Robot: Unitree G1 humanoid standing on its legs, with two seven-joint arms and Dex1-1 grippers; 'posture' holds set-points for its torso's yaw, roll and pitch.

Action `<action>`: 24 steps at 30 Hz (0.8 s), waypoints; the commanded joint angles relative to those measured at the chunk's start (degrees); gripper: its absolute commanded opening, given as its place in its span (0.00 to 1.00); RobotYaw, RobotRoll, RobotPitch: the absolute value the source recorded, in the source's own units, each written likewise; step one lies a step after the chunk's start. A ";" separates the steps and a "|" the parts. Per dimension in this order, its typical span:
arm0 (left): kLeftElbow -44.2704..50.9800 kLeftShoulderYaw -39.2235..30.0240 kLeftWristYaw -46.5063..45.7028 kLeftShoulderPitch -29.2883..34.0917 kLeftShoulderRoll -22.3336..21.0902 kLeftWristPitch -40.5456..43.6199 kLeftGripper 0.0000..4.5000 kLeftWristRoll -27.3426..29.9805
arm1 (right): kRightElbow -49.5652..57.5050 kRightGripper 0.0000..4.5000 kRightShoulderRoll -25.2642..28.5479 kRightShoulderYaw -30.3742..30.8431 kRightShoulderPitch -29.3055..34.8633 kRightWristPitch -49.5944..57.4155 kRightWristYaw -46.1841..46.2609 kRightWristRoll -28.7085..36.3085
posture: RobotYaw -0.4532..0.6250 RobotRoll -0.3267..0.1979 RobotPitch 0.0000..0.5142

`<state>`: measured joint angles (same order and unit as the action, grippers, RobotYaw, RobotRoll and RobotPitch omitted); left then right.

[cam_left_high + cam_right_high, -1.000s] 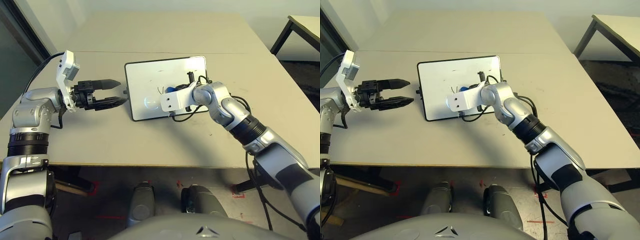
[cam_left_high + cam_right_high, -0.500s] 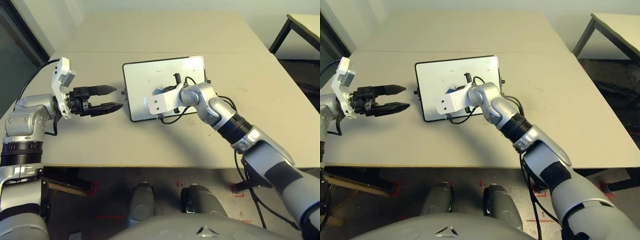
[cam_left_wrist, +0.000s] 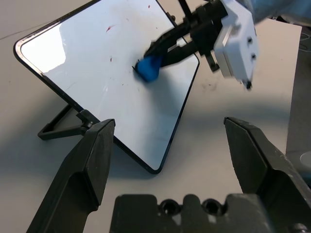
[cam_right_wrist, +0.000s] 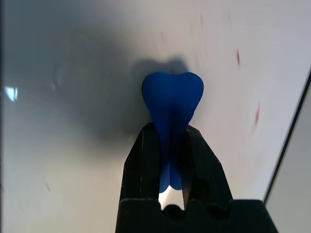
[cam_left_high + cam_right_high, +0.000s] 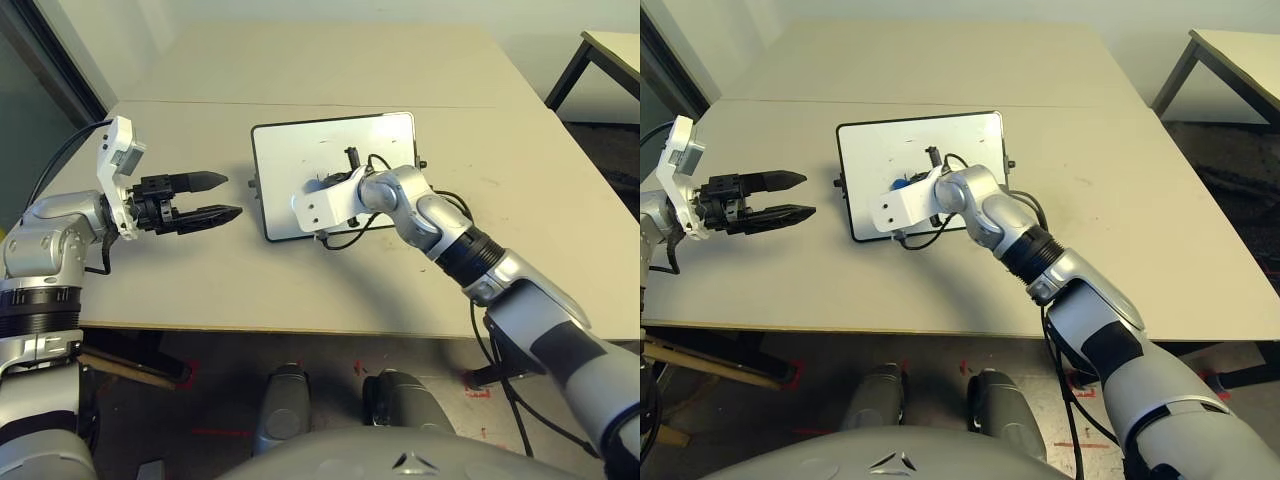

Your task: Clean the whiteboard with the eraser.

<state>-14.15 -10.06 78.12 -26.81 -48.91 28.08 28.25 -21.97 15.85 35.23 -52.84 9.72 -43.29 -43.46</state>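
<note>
The whiteboard (image 5: pixel 300 150), white with a thin dark frame, stands tilted on a small black stand (image 3: pixel 63 128) at mid-table. Faint red and dark specks show on its surface (image 3: pixel 111 28). My right gripper (image 4: pixel 170 133) is shut on the blue eraser (image 3: pixel 148 67), whose end presses against the board's left-centre. The eraser (image 4: pixel 172 97) is pinched between the black fingers. My left gripper (image 5: pixel 230 196) hovers open and holds nothing, just left of the board and pointing at it.
A black cable (image 5: pixel 350 235) loops from my right wrist over the board's near edge. A second table (image 5: pixel 610 45) stands at the far right. Bare tabletop (image 5: pixel 400 280) lies in front of the board and behind it.
My right gripper has slid the eraser leftward across the board since a second ago. The left arm has drawn back slightly to the left.
</note>
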 commanded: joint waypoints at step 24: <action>-0.79 1.08 0.49 -2.12 -0.01 -1.03 1.00 -0.28 | -2.75 0.08 -4.74 2.00 -3.05 1.24 -0.15 -1.00 | 0.68 0.62 0.07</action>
<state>-14.57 -9.86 78.34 -28.50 -48.88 27.25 28.11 -23.44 11.46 36.26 -55.22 11.13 -43.31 -44.18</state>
